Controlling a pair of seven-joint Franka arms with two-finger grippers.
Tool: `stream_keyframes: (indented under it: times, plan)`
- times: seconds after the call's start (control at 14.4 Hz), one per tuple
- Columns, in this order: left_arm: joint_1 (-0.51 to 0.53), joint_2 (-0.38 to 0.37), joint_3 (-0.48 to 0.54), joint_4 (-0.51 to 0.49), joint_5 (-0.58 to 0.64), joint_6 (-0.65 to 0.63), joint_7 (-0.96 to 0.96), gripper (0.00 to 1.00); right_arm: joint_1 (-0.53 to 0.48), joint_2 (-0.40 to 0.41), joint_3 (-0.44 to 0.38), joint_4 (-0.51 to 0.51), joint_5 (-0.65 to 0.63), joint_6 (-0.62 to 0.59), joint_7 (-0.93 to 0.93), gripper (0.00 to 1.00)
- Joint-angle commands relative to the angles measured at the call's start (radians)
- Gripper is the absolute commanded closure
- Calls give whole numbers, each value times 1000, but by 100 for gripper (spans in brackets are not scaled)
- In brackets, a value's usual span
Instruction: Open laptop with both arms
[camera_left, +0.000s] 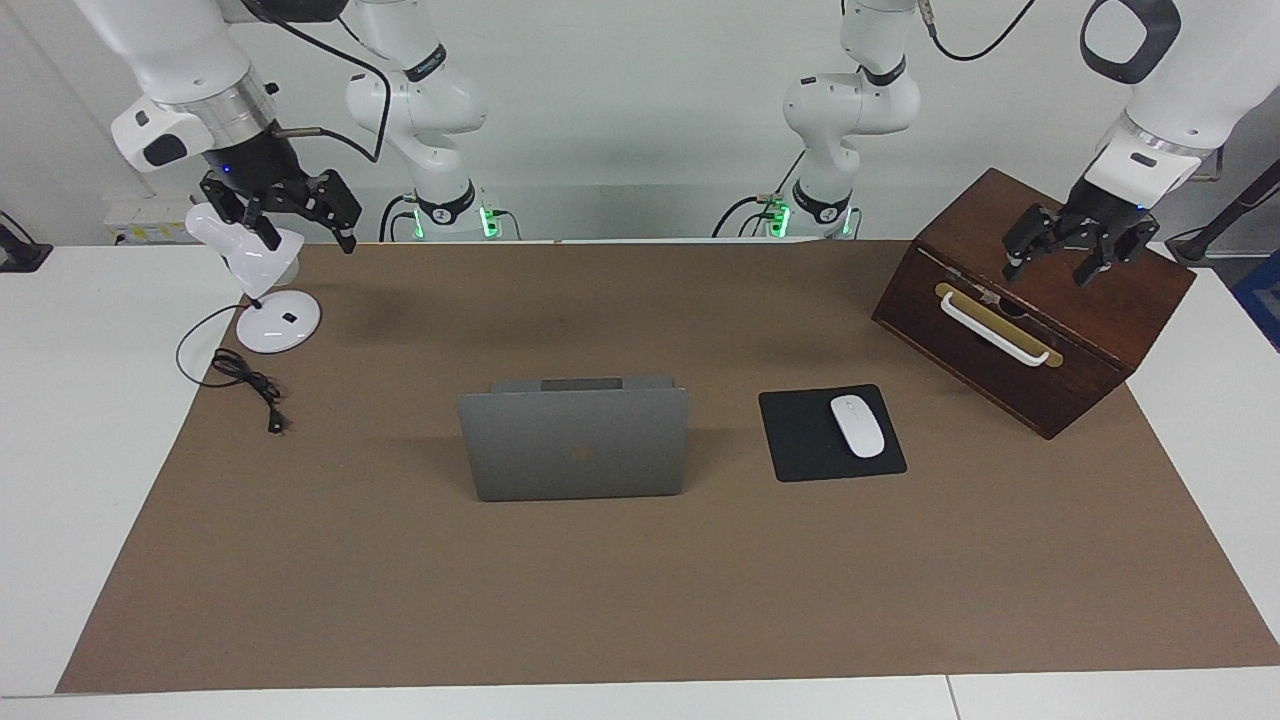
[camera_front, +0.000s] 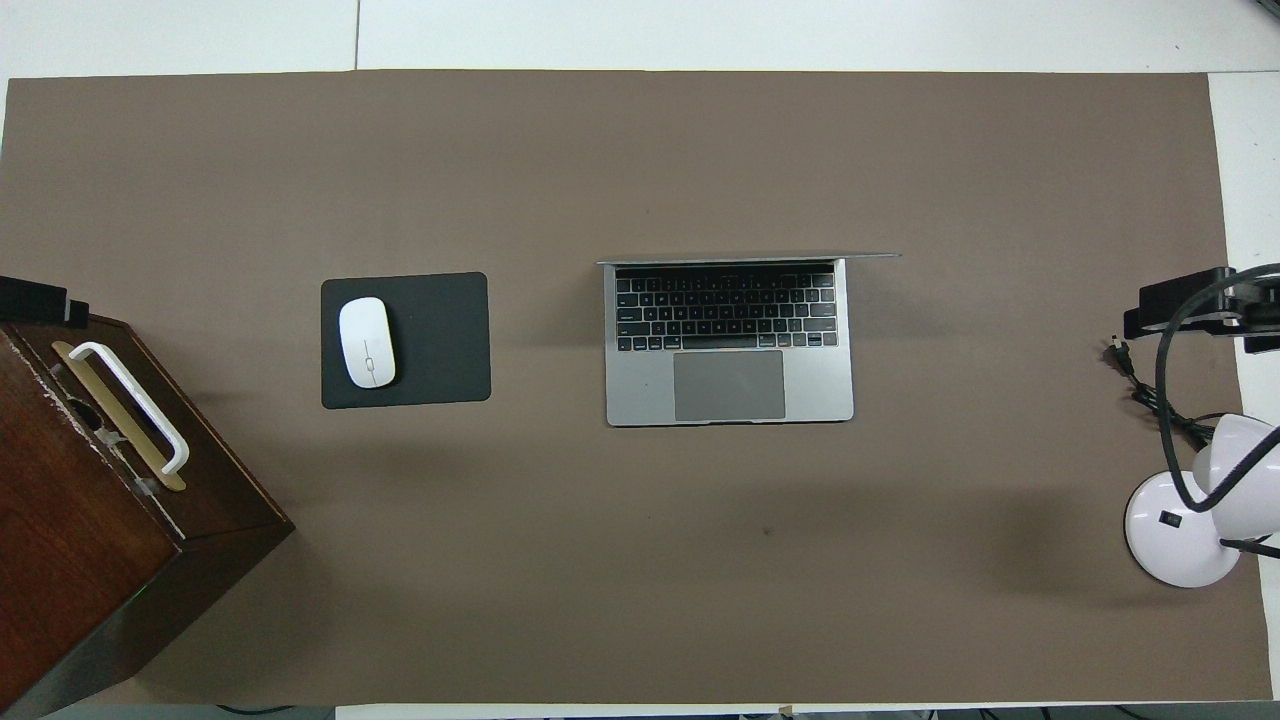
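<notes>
The silver-grey laptop stands open in the middle of the brown mat, with its lid upright and the apple logo facing away from the robots. Its keyboard and trackpad show in the overhead view. My left gripper hangs open and empty over the top of the wooden box, at the left arm's end of the table; its tip shows in the overhead view. My right gripper hangs open and empty over the white lamp's head, at the right arm's end. Both are well apart from the laptop.
A black mouse pad with a white mouse lies beside the laptop, toward the left arm's end. A dark wooden box with a white handle stands there too. A white desk lamp and its black cable are at the right arm's end.
</notes>
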Motion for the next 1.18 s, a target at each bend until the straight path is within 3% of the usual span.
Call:
stream_keyframes:
  times: [0.0,0.56,1.11]
  plan:
    - [-3,15,-11,30,21,-13,-50,0,-1,-7,7,2,-21,15,12,0]
    - [-20,14,-12,7,32,78,-100,0,41,-5,11,2,-12,40,32,0]
    - [-13,12,-12,26,32,0,-99,0,85,-2,23,-6,-43,75,33,0]
